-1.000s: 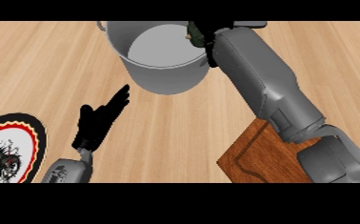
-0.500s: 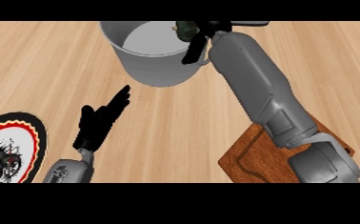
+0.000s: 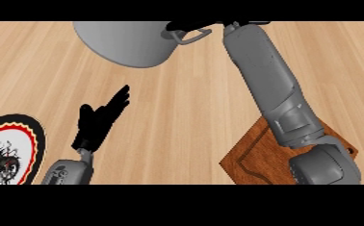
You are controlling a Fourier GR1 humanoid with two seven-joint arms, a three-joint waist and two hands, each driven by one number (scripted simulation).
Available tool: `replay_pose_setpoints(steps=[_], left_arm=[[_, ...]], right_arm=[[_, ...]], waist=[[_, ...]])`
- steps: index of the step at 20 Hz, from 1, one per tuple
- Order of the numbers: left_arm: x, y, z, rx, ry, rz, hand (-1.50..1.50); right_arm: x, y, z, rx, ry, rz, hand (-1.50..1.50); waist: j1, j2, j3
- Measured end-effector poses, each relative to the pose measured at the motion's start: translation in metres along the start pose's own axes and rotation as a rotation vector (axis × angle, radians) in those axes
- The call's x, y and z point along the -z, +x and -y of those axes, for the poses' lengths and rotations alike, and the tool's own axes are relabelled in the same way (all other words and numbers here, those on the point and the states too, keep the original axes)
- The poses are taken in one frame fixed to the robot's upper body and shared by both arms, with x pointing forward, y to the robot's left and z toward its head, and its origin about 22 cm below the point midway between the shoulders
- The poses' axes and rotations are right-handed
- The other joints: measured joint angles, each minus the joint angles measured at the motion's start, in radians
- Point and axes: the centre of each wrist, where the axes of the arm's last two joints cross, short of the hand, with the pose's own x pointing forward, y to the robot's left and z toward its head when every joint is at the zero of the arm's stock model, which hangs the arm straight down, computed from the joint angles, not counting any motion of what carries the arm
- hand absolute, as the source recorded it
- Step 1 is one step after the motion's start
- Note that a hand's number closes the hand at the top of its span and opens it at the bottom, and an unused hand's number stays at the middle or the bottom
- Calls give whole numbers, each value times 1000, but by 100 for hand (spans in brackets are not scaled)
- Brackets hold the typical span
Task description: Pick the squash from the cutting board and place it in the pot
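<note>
The grey pot (image 3: 131,42) sits at the view's top edge. Only its rounded outer wall and one loop handle (image 3: 188,37) show, and its opening is out of view. My right hand (image 3: 193,26) lies at the top edge right by that handle, mostly cut off. No squash shows anywhere. The wooden cutting board (image 3: 249,155) lies at the lower right, partly under my right forearm, and its visible part is bare. My left hand (image 3: 99,119) rests open at the lower left, fingers up.
A round plate (image 3: 18,148) with a red, black and yellow rim lies at the left edge, beside my left forearm. Bare wooden counter (image 3: 185,109) spreads between the two arms.
The pot has shifted toward the top edge and its opening no longer shows. My right arm has stretched farther forward with it. The left hand has stayed still.
</note>
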Motion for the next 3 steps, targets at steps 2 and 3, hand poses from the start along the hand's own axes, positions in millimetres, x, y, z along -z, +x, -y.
replay_pose_setpoints(steps=[2, 3], left_arm=[[1, -1, -4, 2, 5, 0, 0], [0, -1, -1, 0, 7, 1, 0]], right_arm=[[3, -6, 18, 56, -45, 11, -150], [3, -12, 23, 81, -65, 16, -150]], waist=[[-5, 1, 0], [-8, -1, 0]])
